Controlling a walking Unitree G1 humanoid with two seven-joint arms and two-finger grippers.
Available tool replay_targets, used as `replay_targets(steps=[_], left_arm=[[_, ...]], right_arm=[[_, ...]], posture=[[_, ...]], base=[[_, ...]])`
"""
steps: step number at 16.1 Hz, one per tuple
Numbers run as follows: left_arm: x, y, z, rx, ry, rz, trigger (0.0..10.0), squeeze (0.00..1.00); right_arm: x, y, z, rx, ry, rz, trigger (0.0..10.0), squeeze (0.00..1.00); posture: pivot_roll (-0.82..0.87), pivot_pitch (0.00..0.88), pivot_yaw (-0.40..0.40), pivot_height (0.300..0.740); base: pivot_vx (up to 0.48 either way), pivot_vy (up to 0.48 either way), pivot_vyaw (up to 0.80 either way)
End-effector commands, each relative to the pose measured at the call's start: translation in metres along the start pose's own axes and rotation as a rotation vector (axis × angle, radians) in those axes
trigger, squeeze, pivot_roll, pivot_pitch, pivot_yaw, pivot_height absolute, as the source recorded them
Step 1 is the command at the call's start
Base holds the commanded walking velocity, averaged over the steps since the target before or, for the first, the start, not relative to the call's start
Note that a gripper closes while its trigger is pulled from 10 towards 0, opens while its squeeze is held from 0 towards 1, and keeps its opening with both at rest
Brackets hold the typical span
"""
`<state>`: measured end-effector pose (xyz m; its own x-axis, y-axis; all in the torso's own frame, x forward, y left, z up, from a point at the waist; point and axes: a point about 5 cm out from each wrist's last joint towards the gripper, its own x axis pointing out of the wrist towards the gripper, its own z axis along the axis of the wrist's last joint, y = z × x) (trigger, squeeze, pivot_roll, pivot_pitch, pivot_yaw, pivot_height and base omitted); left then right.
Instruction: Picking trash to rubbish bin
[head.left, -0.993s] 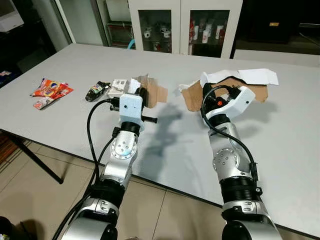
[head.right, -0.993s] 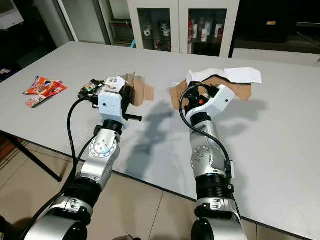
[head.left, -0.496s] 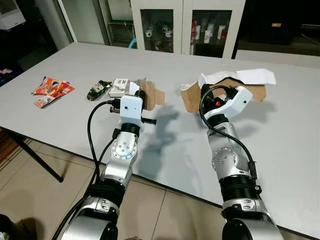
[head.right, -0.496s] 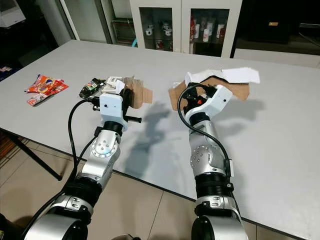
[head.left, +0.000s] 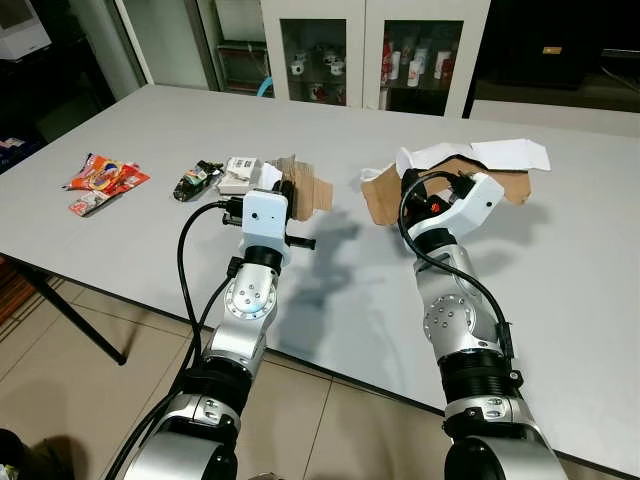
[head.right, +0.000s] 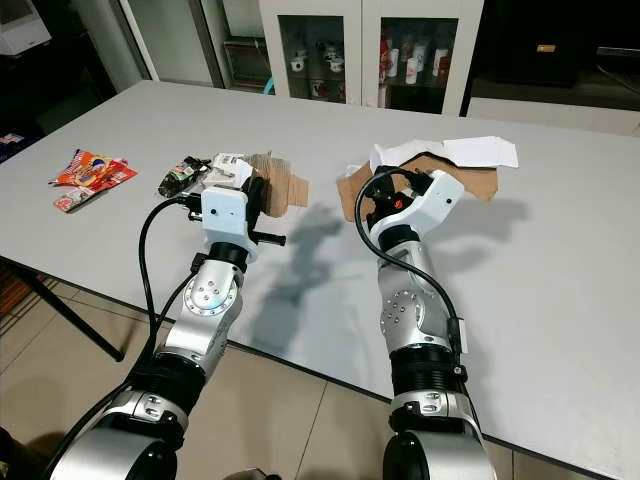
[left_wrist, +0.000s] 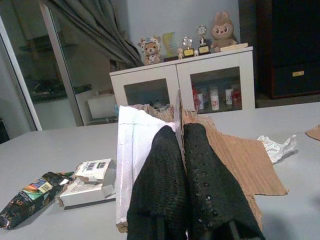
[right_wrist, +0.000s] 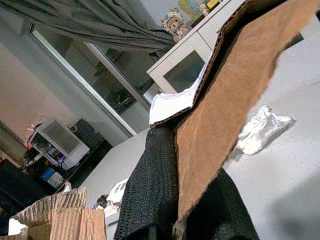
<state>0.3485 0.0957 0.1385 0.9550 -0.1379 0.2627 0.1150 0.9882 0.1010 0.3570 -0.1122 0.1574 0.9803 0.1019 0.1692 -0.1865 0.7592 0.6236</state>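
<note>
Cardboard scraps sit mid-frame above the grey table (head.left: 150, 130). The smaller cardboard piece (left_wrist: 235, 160) is pinched edge-on between the closed fingers of the left gripper (left_wrist: 182, 150). The larger cardboard sheet (right_wrist: 235, 95), white on one side, is clamped in the right gripper (right_wrist: 175, 170). Wrappers (head.left: 102, 182) lie at left, a small box (head.left: 238, 174) and dark packet (head.left: 193, 182) beside them.

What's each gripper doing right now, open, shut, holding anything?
Left gripper: shut on a cardboard piece.
Right gripper: shut on a larger cardboard sheet.
</note>
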Motion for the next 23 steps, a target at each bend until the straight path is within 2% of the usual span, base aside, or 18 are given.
replay_targets(steps=[1, 6, 23], left_arm=[[0.0034, -0.0003, 0.0038, 0.004, -0.015, -0.008, 10.0, 0.0], [0.0032, -0.0003, 0.0039, 0.004, -0.018, -0.009, 10.0, 0.0], [0.001, 0.0012, 0.0019, -0.003, -0.013, -0.012, 10.0, 0.0]], right_arm=[[0.0043, 0.0058, 0.0004, -0.008, 0.007, 0.013, 10.0, 0.0], [0.0042, 0.006, -0.0001, -0.01, 0.011, 0.014, 10.0, 0.0], [0.0027, 0.0068, -0.0018, -0.003, 0.005, 0.017, 10.0, 0.0]], posture=[[0.03, 0.0, 0.077, 0.74], [0.03, 0.0, 0.077, 0.74], [0.02, 0.0, 0.091, 0.74]], base=[[0.0, 0.0, 0.0], [0.0, 0.0, 0.0], [-0.294, 0.0, 0.0]])
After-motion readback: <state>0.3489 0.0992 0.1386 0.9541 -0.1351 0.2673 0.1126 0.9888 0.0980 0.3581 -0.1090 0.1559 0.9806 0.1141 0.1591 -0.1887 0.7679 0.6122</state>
